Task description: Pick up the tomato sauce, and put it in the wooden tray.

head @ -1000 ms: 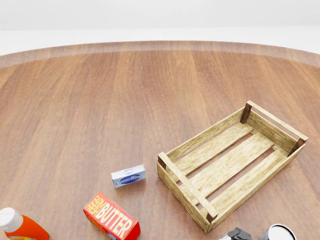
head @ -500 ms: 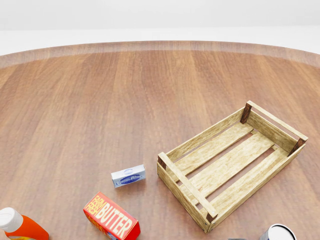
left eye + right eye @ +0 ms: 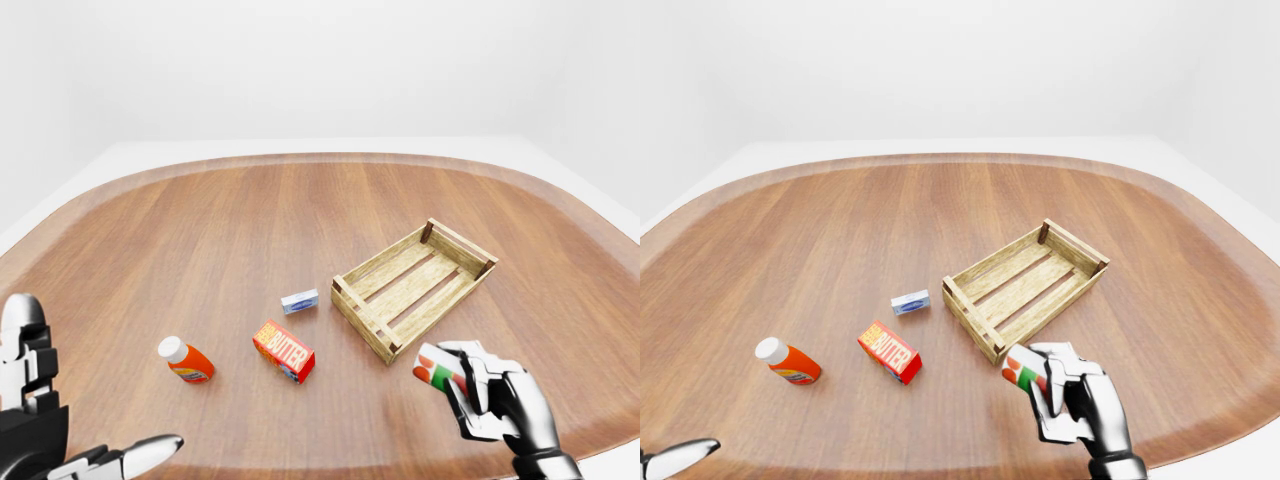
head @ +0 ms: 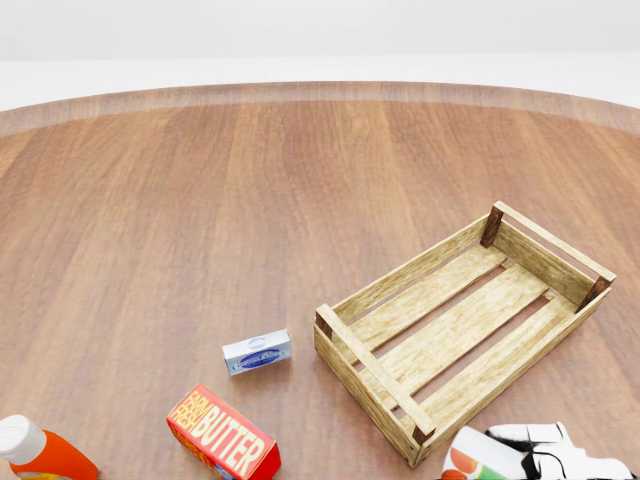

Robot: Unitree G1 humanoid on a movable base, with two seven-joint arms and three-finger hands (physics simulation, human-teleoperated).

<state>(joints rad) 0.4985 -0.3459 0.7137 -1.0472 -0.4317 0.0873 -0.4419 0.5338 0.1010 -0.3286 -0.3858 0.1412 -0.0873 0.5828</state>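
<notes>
The tomato sauce (image 3: 436, 367) is a small can with a red, green and white label. My right hand (image 3: 468, 380) is shut on it, holding it tilted above the table, just below the near corner of the wooden tray (image 3: 362, 319) in the left-eye view. In the head view the can (image 4: 478, 461) shows at the bottom edge, right of the tray's near end (image 4: 371, 366). The slatted tray holds nothing. My left hand (image 3: 112, 462) hangs low at the bottom left with its fingers spread, far from the can.
A red butter box (image 3: 283, 351) lies left of the tray, with a small blue-and-white packet (image 3: 299, 301) above it. An orange bottle with a white cap (image 3: 186, 361) lies further left. The round wooden table's edge (image 3: 300, 160) curves across the top.
The can stood at the head view's bottom right edge. Now my right hand has closed on it and raised it, tilted, into the view beside the tray's corner.
</notes>
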